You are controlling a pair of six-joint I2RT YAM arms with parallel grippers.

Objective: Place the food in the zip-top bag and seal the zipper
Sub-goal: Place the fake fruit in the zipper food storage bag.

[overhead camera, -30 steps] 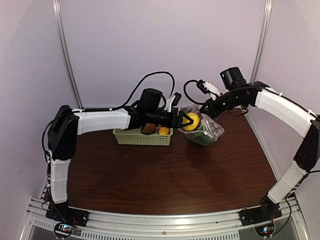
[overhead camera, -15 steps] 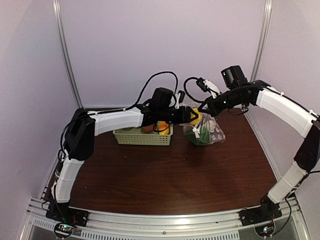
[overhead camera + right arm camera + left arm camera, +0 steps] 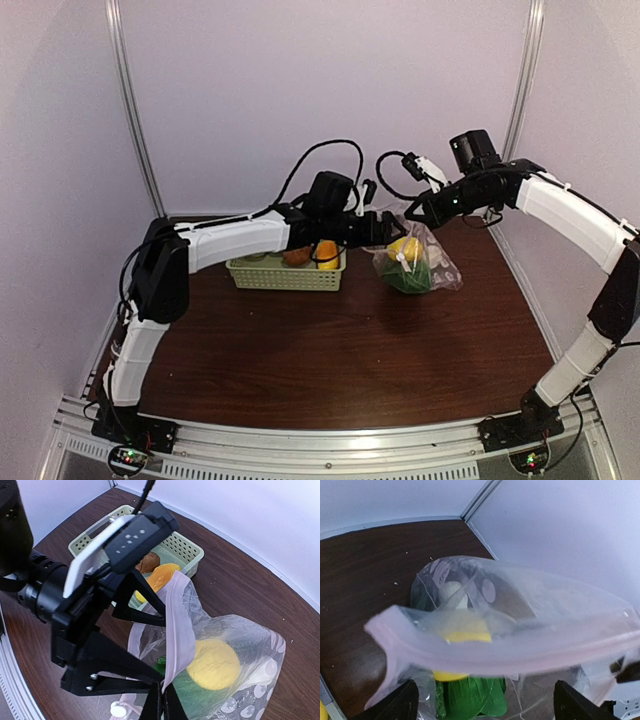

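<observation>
**Bag to the right of the basket, both toward the back of the tabletop**

The basket (image 3: 285, 275) sits left of centre on the tabletop (image 3: 340, 360), near the back wall. The zip-top bag (image 3: 428, 268) stands just to its right, apart from it. Several food pieces (image 3: 325, 254) lie in the basket's right end. Inside the bag, a round fruit (image 3: 405, 248) rests on a leafy stalk (image 3: 410, 279). The left hand (image 3: 393, 232) reaches over the basket's right end, its fingers spread on either side of the bag's mouth. The right hand (image 3: 412, 215) is above the bag, coming from the right and pinching the zipper (image 3: 177, 630) at the mouth edge.
</observation>
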